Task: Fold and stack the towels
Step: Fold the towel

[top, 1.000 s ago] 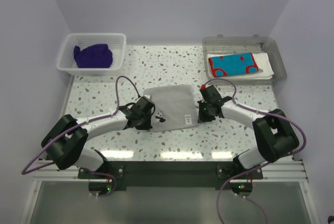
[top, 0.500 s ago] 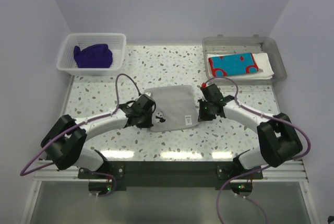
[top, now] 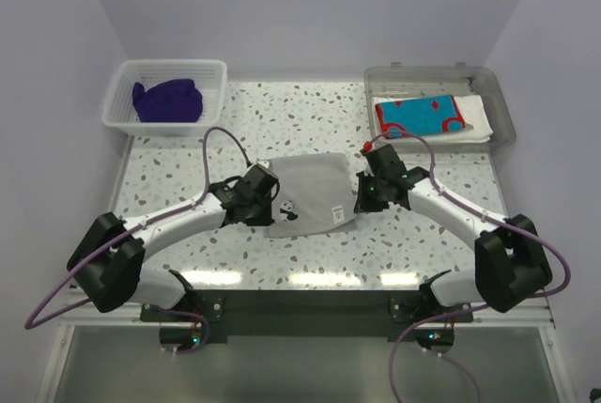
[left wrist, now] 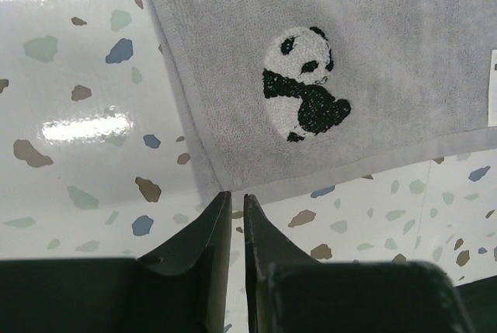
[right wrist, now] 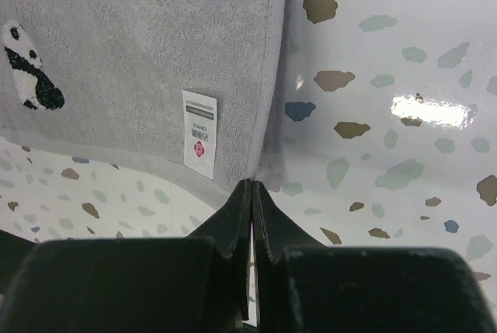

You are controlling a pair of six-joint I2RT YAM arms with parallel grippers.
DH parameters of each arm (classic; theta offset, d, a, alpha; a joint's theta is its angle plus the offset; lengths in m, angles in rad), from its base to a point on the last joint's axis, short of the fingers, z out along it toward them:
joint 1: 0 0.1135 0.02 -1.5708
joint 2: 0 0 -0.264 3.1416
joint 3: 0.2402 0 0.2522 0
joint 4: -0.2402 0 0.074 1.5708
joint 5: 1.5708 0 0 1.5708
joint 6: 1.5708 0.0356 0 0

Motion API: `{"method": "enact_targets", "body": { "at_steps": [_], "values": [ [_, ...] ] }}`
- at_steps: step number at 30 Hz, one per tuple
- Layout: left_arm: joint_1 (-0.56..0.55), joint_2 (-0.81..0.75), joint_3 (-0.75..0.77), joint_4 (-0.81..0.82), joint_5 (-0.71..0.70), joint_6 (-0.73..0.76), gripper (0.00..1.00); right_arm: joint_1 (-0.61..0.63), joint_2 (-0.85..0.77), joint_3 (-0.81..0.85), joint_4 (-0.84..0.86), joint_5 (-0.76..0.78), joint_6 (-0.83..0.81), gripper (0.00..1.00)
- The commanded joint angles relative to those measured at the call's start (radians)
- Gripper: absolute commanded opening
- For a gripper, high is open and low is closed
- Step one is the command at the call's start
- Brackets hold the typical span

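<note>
A grey towel [top: 310,192] with a panda patch [left wrist: 303,84] lies spread mid-table. My left gripper [top: 270,208] is at the towel's near left corner [left wrist: 210,185]. Its jaws stand a thin slit apart [left wrist: 237,195], and the corner lies on the table below the tips. My right gripper [right wrist: 252,183] is shut on the near right corner, beside a white label [right wrist: 199,133]; that corner is raised a little. A dark purple towel [top: 167,100] sits bunched in the basket. A turquoise-and-red towel [top: 418,115] lies folded on a white towel [top: 481,121] in the tray.
The white slatted basket [top: 169,64] stands at the back left. At the back right is the clear grey tray [top: 432,72]. Speckled tabletop [top: 310,121] lies between them, and walls close in on both sides.
Both grippers have moved slightly away from the bases, the right one drawing the towel's near right corner with it. The left jaws have parted a crack.
</note>
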State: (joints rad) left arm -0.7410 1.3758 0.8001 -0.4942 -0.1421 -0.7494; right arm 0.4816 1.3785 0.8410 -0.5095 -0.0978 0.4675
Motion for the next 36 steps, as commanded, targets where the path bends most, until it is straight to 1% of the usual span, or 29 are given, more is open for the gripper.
{"method": "enact_targets", "body": {
  "at_steps": [1, 2, 4, 8, 13, 19, 29, 34, 36],
  "values": [
    [-0.006, -0.001, 0.007, 0.029, 0.027, -0.021, 0.18, -0.001, -0.016, 0.006, -0.003, -0.016, 0.0, 0.0],
    [-0.006, 0.003, -0.007, 0.045, 0.038, -0.024, 0.2, -0.001, -0.013, -0.003, 0.006, -0.02, 0.002, 0.0],
    [-0.006, 0.022, -0.013, 0.074, 0.049, -0.031, 0.2, -0.001, -0.006, -0.016, 0.025, -0.026, 0.008, 0.0],
    [-0.008, 0.058, -0.01, 0.069, 0.033, -0.027, 0.19, 0.0, 0.004, -0.02, 0.035, -0.023, 0.008, 0.0],
    [-0.012, 0.089, -0.002, 0.034, 0.022, -0.027, 0.22, -0.001, 0.007, -0.031, 0.046, -0.029, 0.01, 0.0],
    [-0.029, 0.088, -0.004, -0.004, 0.004, -0.042, 0.31, -0.001, 0.005, -0.042, 0.057, -0.033, 0.01, 0.0],
    [-0.046, 0.126, 0.004, -0.04, -0.02, -0.051, 0.29, -0.001, 0.007, -0.051, 0.069, -0.034, 0.003, 0.0],
    [-0.047, 0.134, 0.01, -0.053, -0.037, -0.057, 0.32, -0.001, 0.004, -0.059, 0.078, -0.043, 0.002, 0.0],
    [-0.047, 0.137, 0.014, -0.05, -0.039, -0.057, 0.32, -0.001, 0.005, -0.06, 0.08, -0.043, -0.001, 0.0]
  ]
}}
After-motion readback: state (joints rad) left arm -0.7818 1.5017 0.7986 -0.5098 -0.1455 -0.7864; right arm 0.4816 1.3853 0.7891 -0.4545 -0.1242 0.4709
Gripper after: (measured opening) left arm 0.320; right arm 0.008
